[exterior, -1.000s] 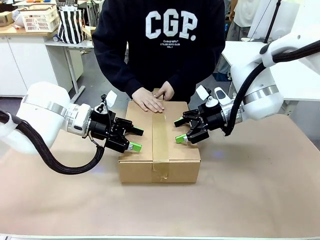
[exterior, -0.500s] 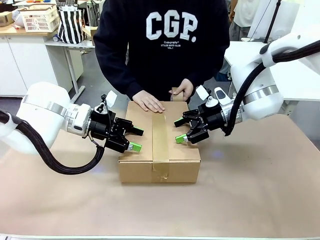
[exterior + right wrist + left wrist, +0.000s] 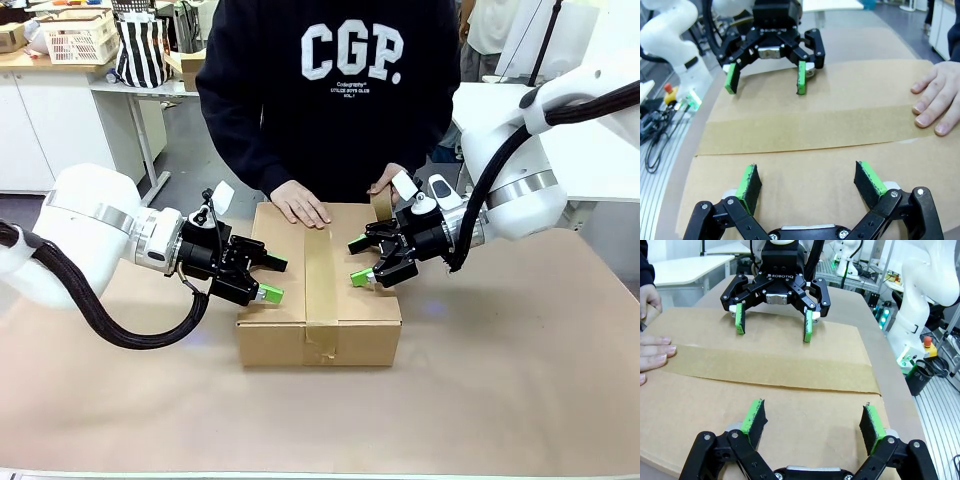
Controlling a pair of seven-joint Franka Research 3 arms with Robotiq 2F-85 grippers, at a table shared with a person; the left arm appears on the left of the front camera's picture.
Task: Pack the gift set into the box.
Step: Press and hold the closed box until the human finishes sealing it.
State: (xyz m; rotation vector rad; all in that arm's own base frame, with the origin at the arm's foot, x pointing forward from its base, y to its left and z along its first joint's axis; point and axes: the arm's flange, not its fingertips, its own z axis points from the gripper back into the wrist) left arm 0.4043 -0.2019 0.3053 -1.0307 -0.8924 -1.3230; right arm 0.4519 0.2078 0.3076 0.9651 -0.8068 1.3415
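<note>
The box [image 3: 320,300] lies shut on the table, and a strip of brown tape [image 3: 320,270] runs along its top seam. The gift set is out of view. My left gripper [image 3: 272,279] stands open over the box top's left edge, with nothing between its fingers. My right gripper [image 3: 358,262] stands open over the right edge, facing it. The left wrist view shows my left gripper [image 3: 812,415] low over the cardboard and the right gripper [image 3: 772,325] opposite. The right wrist view shows my right gripper [image 3: 810,180] with the left gripper [image 3: 764,77] beyond. A person's hand [image 3: 300,205] rests flat on the far edge of the top.
The person's other hand holds a roll of brown tape [image 3: 382,200] at the box's far right corner, just behind my right gripper. Brown paper covers the table [image 3: 500,380], with free room in front and on both sides. A white basket [image 3: 80,35] sits far back left.
The person's second hand lifted off the middle of the box top and moved right to the far right corner, holding the tape roll. Both grippers and the box stayed still.
</note>
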